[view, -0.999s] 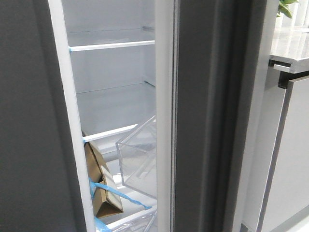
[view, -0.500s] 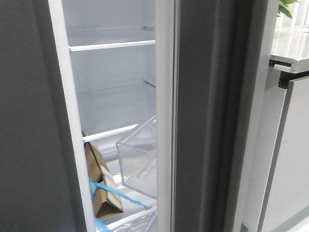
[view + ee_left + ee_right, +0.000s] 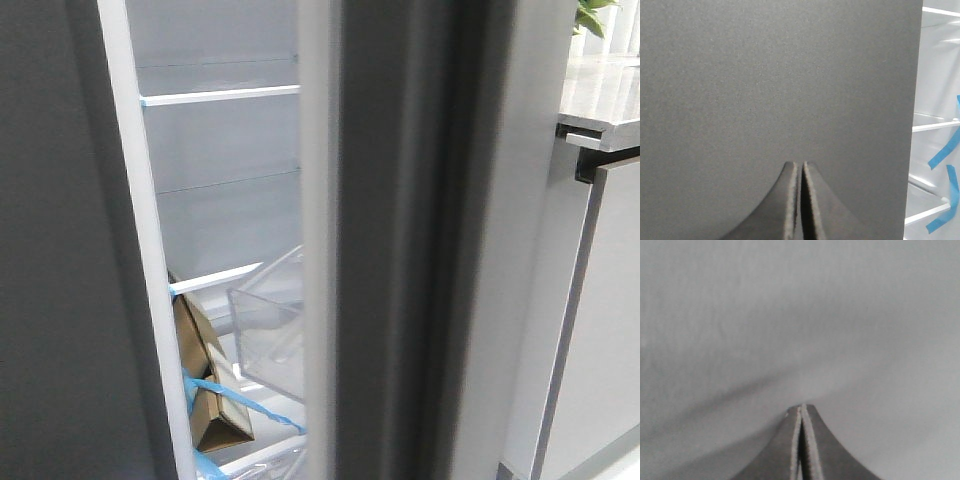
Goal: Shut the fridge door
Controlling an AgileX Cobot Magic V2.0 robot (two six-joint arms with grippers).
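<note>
Front view puts the fridge door (image 3: 420, 240) edge-on through the middle of the frame, a tall dark slab running from 12 to 6 o'clock, its pale inner lining facing 9 o'clock toward the open fridge. It stands ajar: between it and the dark panel (image 3: 50, 300) at 9 o'clock a gap shows shelves (image 3: 220, 96), a clear bin (image 3: 265, 340) and a brown box (image 3: 205, 390) tied with blue tape. At 3 o'clock sit pale cabinet doors (image 3: 600, 330) under a counter (image 3: 600, 95).

Neither arm appears in that view. From the left wrist, the left fingers (image 3: 800, 200) are pressed together, holding nothing, with a flat matte dark-grey face filling nearly everything straight ahead of the tips; I cannot tell whether they touch it. Fridge shelves with blue tape peek past that face's edge. From the right wrist, the right fingers (image 3: 801, 445) are likewise pinched together and empty, pointing at a blurred pale surface that I cannot identify.

The relation that matters, as I judge it: the door's long axis is vertical, so closing calls for a sideways push toward 9 o'clock in the front view. Which arm lies nearer it I cannot tell.
</note>
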